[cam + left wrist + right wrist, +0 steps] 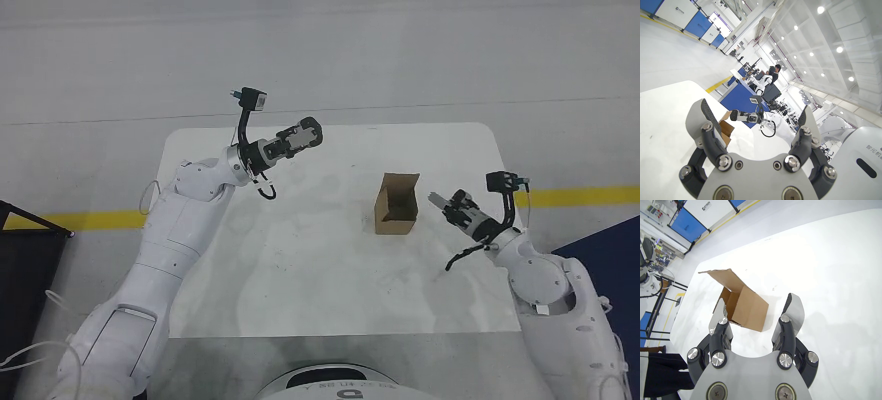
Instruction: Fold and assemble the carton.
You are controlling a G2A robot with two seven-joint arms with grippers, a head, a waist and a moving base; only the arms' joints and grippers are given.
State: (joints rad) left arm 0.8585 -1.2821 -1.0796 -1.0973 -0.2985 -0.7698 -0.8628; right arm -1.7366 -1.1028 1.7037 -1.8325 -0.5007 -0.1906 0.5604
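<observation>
While the left gripper [312, 131] hangs wide open and empty, well apart, the carton [397, 203] stands open on the table [300, 270]. The right gripper [437, 200], likewise spread and empty, sits just beside it, apparently poised to fold a flap.

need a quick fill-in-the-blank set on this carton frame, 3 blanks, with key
1. The brown cardboard carton stands on the white rectangular table with its top ___.
2. The left gripper is ___ from the carton than the right gripper.
3. Both grippers have their fingers spread and hold ___.
Missing words: open; farther; nothing.
</observation>
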